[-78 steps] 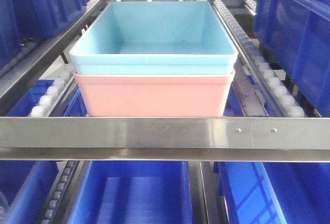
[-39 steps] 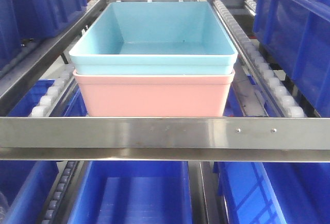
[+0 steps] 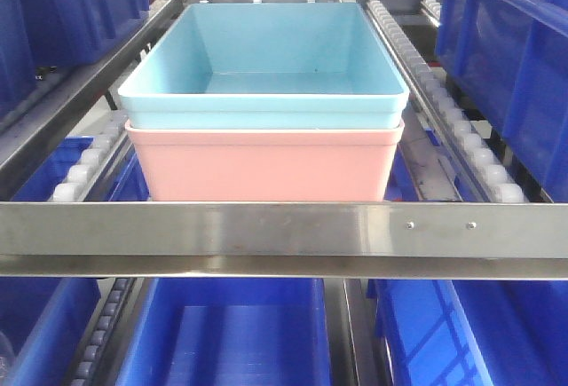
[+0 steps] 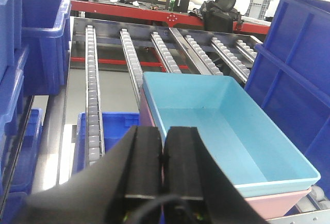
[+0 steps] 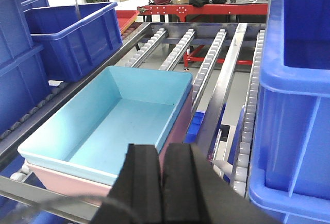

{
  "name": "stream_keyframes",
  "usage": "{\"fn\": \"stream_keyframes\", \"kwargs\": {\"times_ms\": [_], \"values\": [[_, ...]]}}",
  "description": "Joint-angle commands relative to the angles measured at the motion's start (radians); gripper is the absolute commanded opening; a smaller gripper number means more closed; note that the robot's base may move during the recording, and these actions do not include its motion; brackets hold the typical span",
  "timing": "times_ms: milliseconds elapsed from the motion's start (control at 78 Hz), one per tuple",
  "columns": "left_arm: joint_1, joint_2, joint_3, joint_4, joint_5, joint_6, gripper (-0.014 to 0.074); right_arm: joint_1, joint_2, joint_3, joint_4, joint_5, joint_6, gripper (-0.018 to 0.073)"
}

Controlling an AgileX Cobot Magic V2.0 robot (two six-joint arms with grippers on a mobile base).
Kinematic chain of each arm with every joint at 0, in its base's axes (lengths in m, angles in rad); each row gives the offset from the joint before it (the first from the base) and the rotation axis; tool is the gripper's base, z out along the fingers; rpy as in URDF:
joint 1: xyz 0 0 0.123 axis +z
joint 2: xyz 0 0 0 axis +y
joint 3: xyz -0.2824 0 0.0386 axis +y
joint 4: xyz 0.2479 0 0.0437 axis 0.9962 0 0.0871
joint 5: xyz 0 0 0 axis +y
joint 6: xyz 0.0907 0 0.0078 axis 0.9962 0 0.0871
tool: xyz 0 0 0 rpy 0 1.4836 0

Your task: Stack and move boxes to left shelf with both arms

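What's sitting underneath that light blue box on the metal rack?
The light blue box is nested in a pink box of like size; only the pink one's rim, front wall and side walls show. Its inside is covered. The blue box itself looks empty.

From the front, my shelf's front bar hides the pink box's base, and the light blue box nested in it hides its inside. At six o'clock in each wrist view, my left pincer and right pincer run off the bottom edge.
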State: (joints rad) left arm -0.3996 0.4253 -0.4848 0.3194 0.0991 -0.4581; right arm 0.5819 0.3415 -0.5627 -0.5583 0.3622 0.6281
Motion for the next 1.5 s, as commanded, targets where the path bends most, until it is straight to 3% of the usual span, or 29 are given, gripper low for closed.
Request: {"fn": "stream_keyframes", "kwargs": {"times_ms": [0, 257, 359, 513, 641, 705, 936, 1039, 1488], "values": [[0.001, 0.004, -0.027, 0.003, -0.076, 0.001, -0.0001, -0.002, 0.008, -0.027, -0.021, -0.068, -0.011, 0.0049], [0.001, 0.004, -0.027, 0.003, -0.076, 0.001, -0.0001, -0.036, 0.002, -0.021, -0.022, -0.060, -0.015, 0.0049], [0.001, 0.004, -0.027, 0.003, -0.076, 0.001, -0.0001, -0.120, -0.030, 0.018, 0.004, -0.113, -0.127, 0.0049], [0.001, 0.004, -0.027, 0.003, -0.076, 0.001, -0.0001, -0.298, -0.117, 0.133, 0.329, -0.218, -0.451, 0.0049], [0.001, 0.004, -0.027, 0.003, -0.076, 0.001, -0.0001, -0.456, -0.193, 0.265, 0.522, -0.346, -0.581, 0.0049], [0.001, 0.004, -0.027, 0.003, -0.076, 0.001, -0.0001, -0.495, -0.224, 0.329, 0.533, -0.381, -0.585, 0.0049], [0.001, 0.004, -0.027, 0.003, -0.076, 0.001, -0.0001, -0.503, -0.375, 0.508, 0.536, -0.401, -0.571, 0.0049], [0.001, 0.004, -0.027, 0.003, -0.076, 0.001, -0.0001, -0.503, -0.372, 0.573, 0.537, -0.491, -0.570, 0.0049], [0.001, 0.006, -0.027, 0.003, -0.076, 0.001, -0.0001, -0.504, -0.372, 0.568, 0.537, -0.502, -0.570, 0.0049]]}}
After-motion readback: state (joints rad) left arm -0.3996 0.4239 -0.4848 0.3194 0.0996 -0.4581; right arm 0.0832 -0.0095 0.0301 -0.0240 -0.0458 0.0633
